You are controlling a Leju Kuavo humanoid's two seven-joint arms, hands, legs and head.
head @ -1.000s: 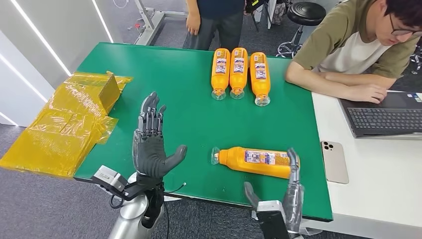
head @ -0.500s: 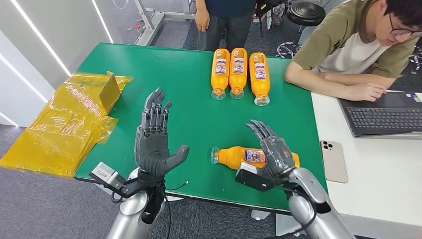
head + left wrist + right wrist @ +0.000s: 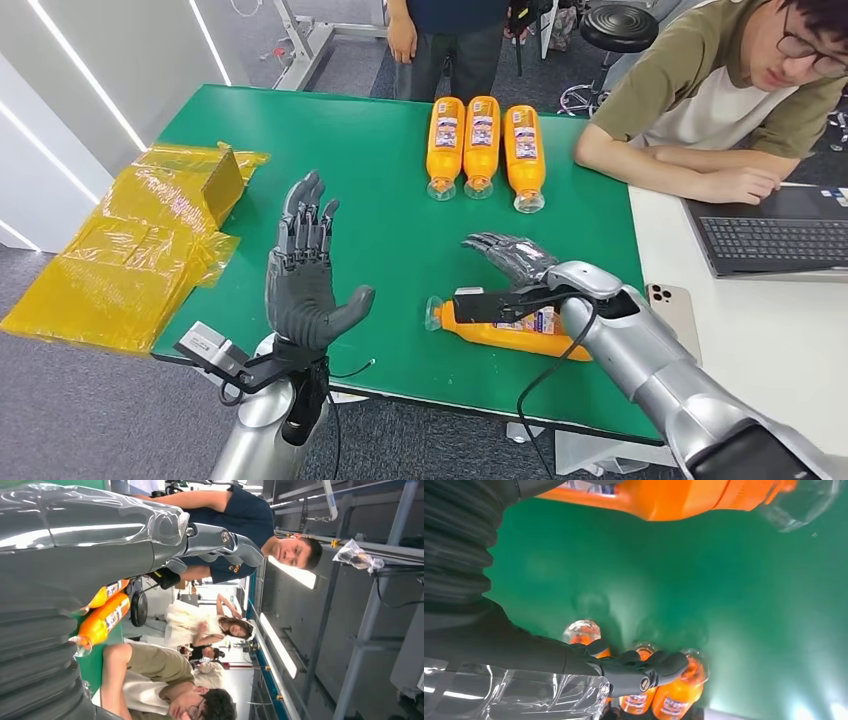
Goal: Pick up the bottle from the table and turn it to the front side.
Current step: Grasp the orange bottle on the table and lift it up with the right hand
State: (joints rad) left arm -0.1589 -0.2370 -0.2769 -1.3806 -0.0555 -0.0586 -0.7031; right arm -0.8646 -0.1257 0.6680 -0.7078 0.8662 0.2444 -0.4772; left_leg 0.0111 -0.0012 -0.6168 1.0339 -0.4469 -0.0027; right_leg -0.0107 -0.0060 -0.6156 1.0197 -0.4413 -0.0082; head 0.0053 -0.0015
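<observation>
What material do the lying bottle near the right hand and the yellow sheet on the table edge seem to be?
Bottle: likely clear plastic, glossy; see-through cap end, orange content, printed label. Yellow sheet: probably thin plastic film, shiny and crinkled, partly translucent.

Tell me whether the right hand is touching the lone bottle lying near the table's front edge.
Apart. In the right wrist view, bare green table separates the right hand's fingers from the bottle; the head view only shows the right hand overlapping it.

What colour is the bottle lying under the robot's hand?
Orange, with a clear cap and a printed label; the bottle under the right hand shows best in the head view.
</observation>
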